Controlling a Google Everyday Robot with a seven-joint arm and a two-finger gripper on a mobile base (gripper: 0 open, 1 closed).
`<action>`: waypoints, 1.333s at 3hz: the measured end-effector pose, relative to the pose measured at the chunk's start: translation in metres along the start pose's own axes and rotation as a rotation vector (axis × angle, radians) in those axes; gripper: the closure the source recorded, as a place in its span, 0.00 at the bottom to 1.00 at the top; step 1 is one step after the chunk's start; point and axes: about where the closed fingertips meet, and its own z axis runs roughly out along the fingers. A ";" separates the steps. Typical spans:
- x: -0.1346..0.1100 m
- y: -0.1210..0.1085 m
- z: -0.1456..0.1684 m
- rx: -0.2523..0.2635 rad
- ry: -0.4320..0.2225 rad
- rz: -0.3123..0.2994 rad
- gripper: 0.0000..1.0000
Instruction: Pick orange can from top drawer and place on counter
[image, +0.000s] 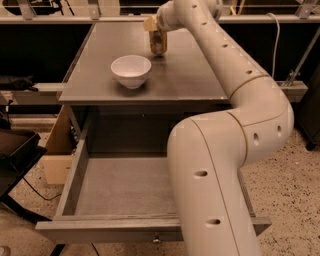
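The orange can (158, 43) stands upright at the far middle of the counter (190, 75), at or just above its surface. My gripper (156, 31) reaches it from the side, tilted a little down, and is shut on the can's upper part, hiding its silver top. The top drawer (110, 229) is pulled open below the counter; its grey bottom is bare where it shows, and my arm hides its right part. A small knob (156, 240) shows on its front.
A white bowl (131, 70) sits on the counter, left of and nearer than the can. My big white arm (220, 165) rises in front of the drawer's right side. A cardboard box (56, 147) and a dark stand (17, 152) are at the left on the floor.
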 end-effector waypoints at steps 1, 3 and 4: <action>0.024 0.011 0.010 -0.007 0.027 0.007 1.00; 0.018 0.010 0.007 -0.007 0.027 0.007 0.50; 0.018 0.010 0.007 -0.007 0.027 0.007 0.19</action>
